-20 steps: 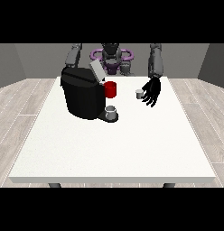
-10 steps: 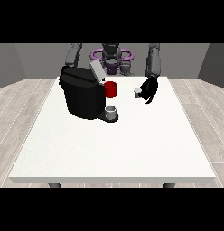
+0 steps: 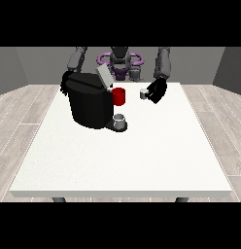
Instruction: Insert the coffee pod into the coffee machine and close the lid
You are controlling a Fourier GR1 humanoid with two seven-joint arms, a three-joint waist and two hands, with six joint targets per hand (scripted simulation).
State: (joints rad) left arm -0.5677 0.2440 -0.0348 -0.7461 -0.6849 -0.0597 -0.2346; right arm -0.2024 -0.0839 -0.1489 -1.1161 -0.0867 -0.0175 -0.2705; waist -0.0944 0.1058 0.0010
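The black coffee machine (image 3: 92,104) stands on the left half of the white table (image 3: 142,155), its grey lid (image 3: 103,76) tilted up and open. A red part (image 3: 119,96) sticks out at its front, above a small grey cup (image 3: 120,120) on the drip tray. To the right of the red part is the small grey coffee pod (image 3: 143,93). The hand at the view's right (image 3: 157,91) is closed against the pod's right side and holds it. Mostly hidden behind the machine's back corner, the hand at the view's left (image 3: 64,83) shows only a little.
The robot's torso (image 3: 120,61) with purple rings is behind the table's far edge. Wide bare tabletop lies between the machine and the near edge (image 3: 122,193). Grey floor surrounds the table.
The hand at the view's right swung in from the right with spread fingers, closed on the pod, and both now sit slightly further left and higher. The machine stayed put, and the other hand moved slightly left.
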